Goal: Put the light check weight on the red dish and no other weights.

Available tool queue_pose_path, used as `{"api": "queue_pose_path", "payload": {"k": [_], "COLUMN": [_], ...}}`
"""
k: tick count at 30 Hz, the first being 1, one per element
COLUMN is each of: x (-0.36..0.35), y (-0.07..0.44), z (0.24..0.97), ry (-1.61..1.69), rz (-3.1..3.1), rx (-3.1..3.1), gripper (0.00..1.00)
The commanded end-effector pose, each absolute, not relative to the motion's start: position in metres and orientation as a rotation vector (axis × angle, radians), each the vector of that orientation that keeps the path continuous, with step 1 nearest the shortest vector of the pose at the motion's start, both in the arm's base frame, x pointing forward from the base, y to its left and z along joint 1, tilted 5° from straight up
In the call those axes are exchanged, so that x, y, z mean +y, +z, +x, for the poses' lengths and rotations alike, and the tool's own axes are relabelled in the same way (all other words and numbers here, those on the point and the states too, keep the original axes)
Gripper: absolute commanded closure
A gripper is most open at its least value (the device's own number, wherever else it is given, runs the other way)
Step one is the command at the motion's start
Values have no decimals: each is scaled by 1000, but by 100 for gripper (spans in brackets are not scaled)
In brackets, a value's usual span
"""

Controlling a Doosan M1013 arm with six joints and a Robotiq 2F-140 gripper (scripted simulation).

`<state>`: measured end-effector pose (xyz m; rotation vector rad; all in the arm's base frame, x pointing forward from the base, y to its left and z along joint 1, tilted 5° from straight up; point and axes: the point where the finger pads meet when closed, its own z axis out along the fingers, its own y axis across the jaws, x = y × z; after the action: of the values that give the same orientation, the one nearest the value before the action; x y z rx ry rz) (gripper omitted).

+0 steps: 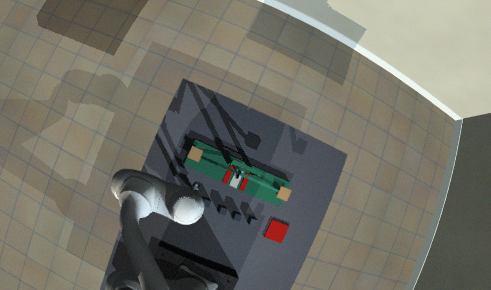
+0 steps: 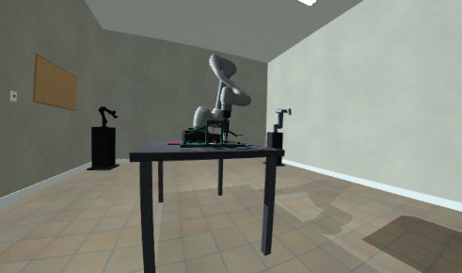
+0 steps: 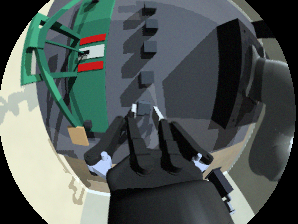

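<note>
The green rocker balance (image 1: pixel 258 179) (image 3: pixel 40 56) (image 2: pixel 207 137) stands across the middle of the dark table (image 1: pixel 318 170) (image 2: pixel 200 152). Its two tan pans (image 1: pixel 194 154) (image 1: pixel 284 193) look empty. The red and white field (image 1: pixel 235 177) (image 3: pixel 93 52) sits at its centre. A row of several small dark weights (image 1: pixel 234 214) (image 3: pixel 148 30) lies in front of the balance. The red dish (image 1: pixel 276 231) lies flat at the row's right end with nothing on it. My gripper (image 3: pixel 144 110) hangs over the row's left end, partly open, with a small dark weight between the fingertips. The arm hides it in the overhead view.
My arm's elbow (image 1: pixel 185 207) reaches over the table's left front part. A large dark block (image 1: pixel 198 255) (image 3: pixel 233 76) stands at the arm's base on my side of the weights. Two pedestals with small arms (image 2: pixel 103 146) (image 2: pixel 276 141) stand by the far walls.
</note>
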<state>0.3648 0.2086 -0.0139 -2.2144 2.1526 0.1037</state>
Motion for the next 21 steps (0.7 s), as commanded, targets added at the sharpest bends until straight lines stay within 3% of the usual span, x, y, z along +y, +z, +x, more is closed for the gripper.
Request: {"api": "queue_pose_path", "payload": {"k": [1, 21], "x": [209, 209], "y": [-14, -16], "z": [365, 365], "ry": [104, 104], "rz": [-2214, -2214], "rx": [2152, 2152], "gripper": [65, 65]}}
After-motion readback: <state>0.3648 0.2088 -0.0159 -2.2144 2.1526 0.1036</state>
